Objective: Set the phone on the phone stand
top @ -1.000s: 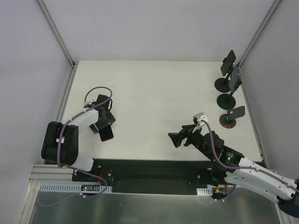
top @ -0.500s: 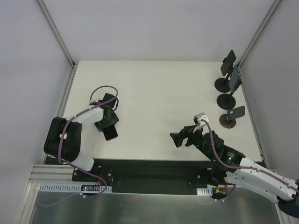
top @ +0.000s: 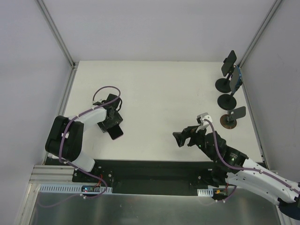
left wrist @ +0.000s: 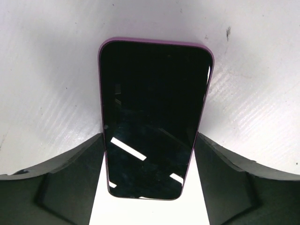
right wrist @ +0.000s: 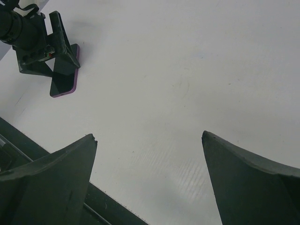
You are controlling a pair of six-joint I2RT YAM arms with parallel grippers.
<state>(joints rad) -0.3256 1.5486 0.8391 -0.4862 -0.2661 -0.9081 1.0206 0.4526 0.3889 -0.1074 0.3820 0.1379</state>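
A phone (left wrist: 154,117) with a black screen and purple case sits between the fingers of my left gripper (left wrist: 149,138), which is shut on its long edges. In the top view the phone (top: 116,131) sticks out of the left gripper (top: 112,124) at the table's left, low over the surface. It also shows in the right wrist view (right wrist: 64,80). An empty phone stand (top: 238,113) on a round brownish base stands at the far right. My right gripper (top: 180,138) is open and empty at the near middle, with only bare table between its fingers (right wrist: 149,136).
Two more black stands stand behind the empty one by the right wall. One (top: 229,63) has a dark plate, the other (top: 236,80) holds something blue. The table's black front edge (right wrist: 28,145) lies just below the right gripper.
My left gripper has moved to the right, toward the table's middle, carrying the phone. My right gripper has shifted slightly to the right.
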